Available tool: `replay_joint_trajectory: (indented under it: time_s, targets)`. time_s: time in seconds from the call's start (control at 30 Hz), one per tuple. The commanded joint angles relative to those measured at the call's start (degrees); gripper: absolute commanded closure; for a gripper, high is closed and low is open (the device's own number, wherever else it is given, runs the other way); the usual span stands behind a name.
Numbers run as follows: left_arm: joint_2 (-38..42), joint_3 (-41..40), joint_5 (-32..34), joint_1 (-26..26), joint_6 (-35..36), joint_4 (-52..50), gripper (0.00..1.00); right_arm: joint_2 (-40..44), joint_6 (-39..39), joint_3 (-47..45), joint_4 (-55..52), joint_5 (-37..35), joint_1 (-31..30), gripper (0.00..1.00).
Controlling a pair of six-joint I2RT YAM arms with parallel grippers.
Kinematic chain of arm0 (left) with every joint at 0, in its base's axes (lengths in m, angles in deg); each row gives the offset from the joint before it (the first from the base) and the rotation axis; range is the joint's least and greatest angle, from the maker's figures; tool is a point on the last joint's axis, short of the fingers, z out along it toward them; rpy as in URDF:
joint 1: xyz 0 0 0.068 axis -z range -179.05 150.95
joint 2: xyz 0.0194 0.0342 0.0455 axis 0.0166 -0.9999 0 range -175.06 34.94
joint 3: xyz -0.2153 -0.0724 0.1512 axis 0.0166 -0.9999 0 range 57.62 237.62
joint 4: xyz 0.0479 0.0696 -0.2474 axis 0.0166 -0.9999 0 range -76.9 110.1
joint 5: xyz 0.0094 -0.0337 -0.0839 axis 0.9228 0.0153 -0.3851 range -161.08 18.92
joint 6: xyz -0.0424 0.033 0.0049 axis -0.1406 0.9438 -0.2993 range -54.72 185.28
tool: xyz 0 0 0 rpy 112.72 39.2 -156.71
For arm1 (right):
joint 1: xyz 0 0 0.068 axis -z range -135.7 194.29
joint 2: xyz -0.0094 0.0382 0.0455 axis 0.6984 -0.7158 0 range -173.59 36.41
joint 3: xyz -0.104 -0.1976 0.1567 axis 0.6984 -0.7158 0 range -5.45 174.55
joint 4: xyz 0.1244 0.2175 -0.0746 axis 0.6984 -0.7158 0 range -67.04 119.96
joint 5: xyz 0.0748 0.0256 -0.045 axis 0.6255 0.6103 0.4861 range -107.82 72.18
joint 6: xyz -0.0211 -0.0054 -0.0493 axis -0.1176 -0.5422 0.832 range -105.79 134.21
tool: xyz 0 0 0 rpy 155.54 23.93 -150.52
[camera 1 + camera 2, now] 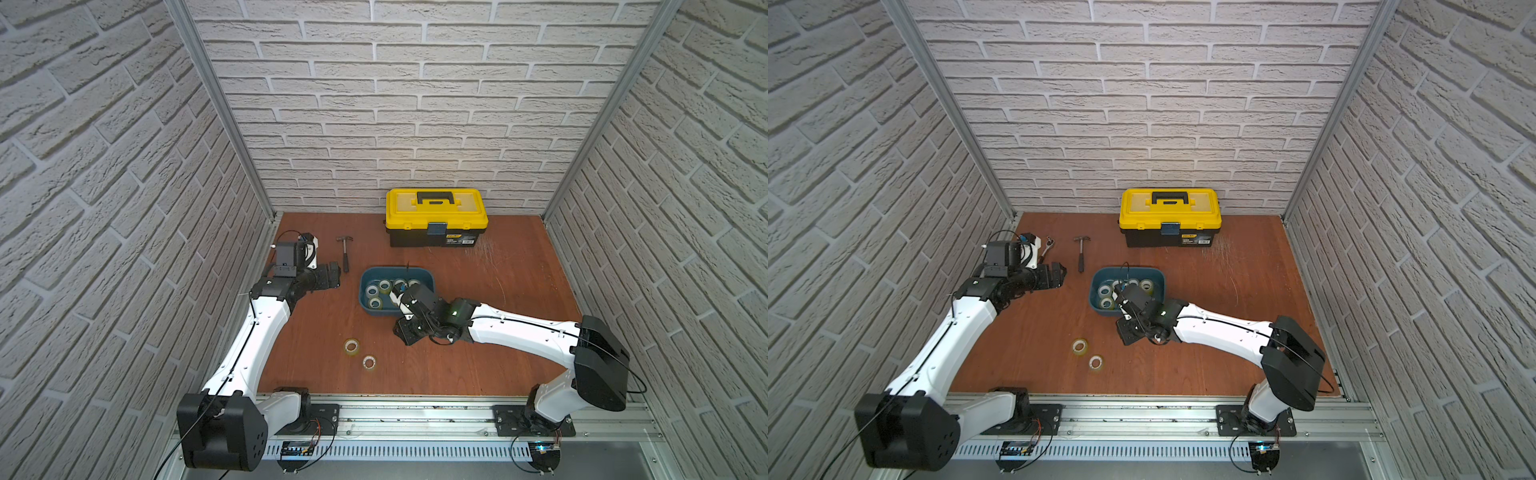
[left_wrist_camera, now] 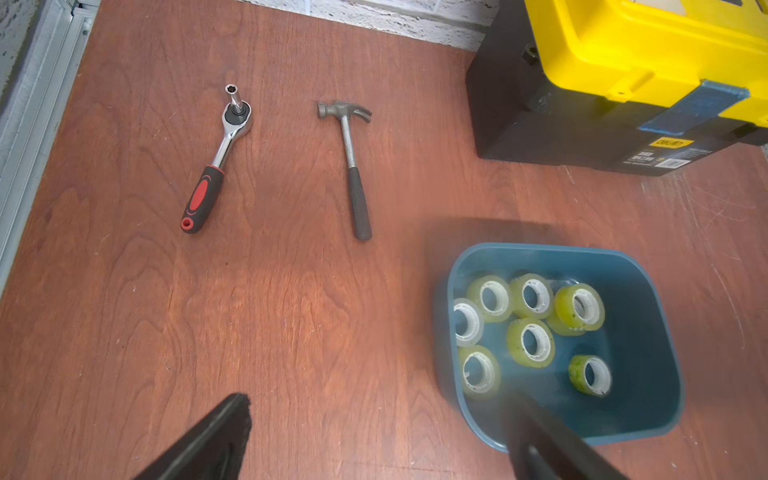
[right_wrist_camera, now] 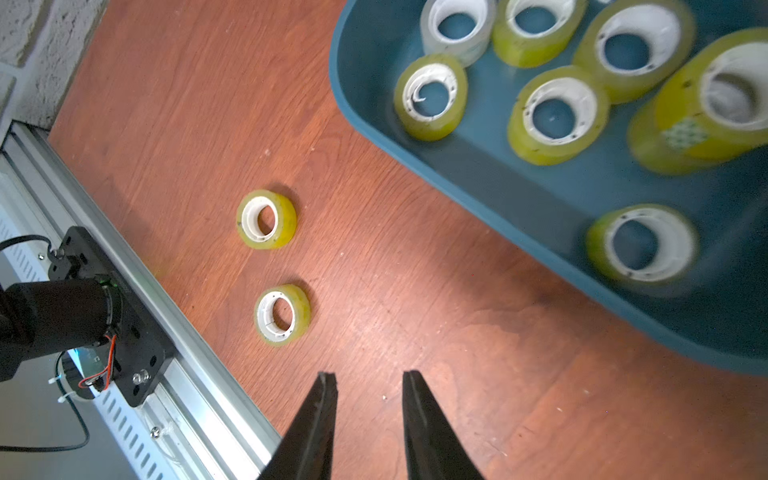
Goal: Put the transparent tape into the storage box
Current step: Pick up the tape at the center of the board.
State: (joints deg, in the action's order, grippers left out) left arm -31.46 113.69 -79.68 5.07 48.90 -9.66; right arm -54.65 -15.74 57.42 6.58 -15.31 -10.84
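The storage box, a shallow teal tub, sits mid-table with several rolls of transparent tape inside. Two more yellowish rolls lie flat on the wood in front of it, one a little farther back than the other. My right gripper hangs just outside the box's front edge, open, with nothing between its fingers. My left gripper stands wide open and empty to the left of the box.
A yellow-and-black toolbox stands shut against the back wall. A hammer and a ratchet wrench lie at the back left. The metal rail runs along the table's front edge.
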Motion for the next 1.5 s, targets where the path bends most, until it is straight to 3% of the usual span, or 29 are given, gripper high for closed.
replay_joint_trajectory:
  time_s: [0.0, 0.53, 1.13, 1.27, 1.47]
  targets:
    - [0.78, 0.70, 1.02, -0.39, -0.14, 0.84, 0.02, -2.17, -1.85, -0.61, 4.82, 0.92, -2.39, 0.67]
    - [0.89, 0.80, 0.70, -0.42, -0.14, 0.75, 0.02, -15.77, -1.25, 10.03, 0.43, -1.68, -10.64, 0.67]
    - [1.67, 0.35, 0.07, -0.17, -0.27, 1.02, 0.02, -24.76, -0.86, 13.94, -2.99, -5.03, -11.93, 0.68]
    - [1.74, 0.35, 0.34, -0.02, -0.23, 0.93, 0.02, -25.04, -1.12, 13.68, -2.72, -5.52, -12.01, 0.73]
    - [2.70, 0.35, 3.15, 1.33, 0.21, 0.56, 0.02, -20.20, -0.25, 13.03, -3.77, -8.43, -11.97, 0.91]
